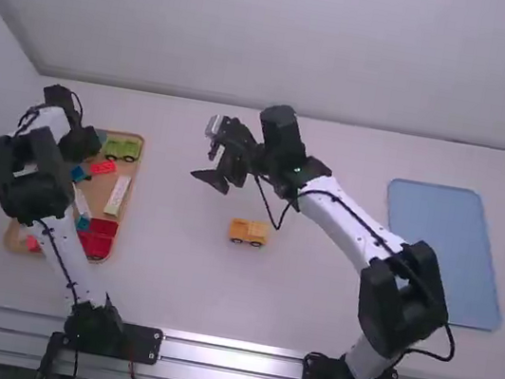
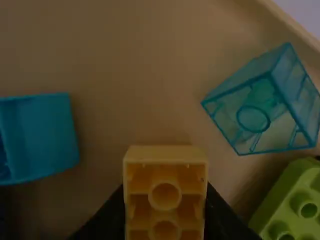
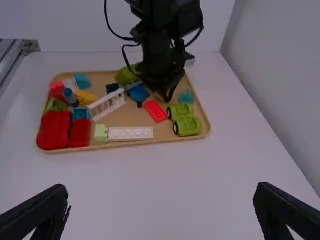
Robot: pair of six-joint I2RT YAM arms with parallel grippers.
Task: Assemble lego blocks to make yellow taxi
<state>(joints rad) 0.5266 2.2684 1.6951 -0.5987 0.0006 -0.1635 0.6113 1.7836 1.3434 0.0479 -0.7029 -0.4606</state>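
Observation:
Over the far end of the wooden tray [image 1: 124, 190] hangs my left gripper [image 1: 81, 139]. In the left wrist view a yellow block [image 2: 165, 192], its hollow underside facing the camera, is clamped between the fingers of the left gripper [image 2: 165, 222]. My right gripper [image 1: 212, 154] is above the middle of the table, on the far side of an orange-yellow wheeled vehicle piece [image 1: 248, 232] standing alone on the tabletop. The right wrist view has the right gripper [image 3: 161, 205] open, its fingers wide apart over bare table.
Loose pieces fill the tray: red blocks [image 3: 55, 131], a white plank [image 3: 131, 133], a red plate [image 3: 155, 111], green wheeled pieces [image 3: 187, 126] and a translucent teal block [image 2: 265, 107]. A blue tray [image 1: 444, 254] lies at the right. The left arm covers part of the wooden tray.

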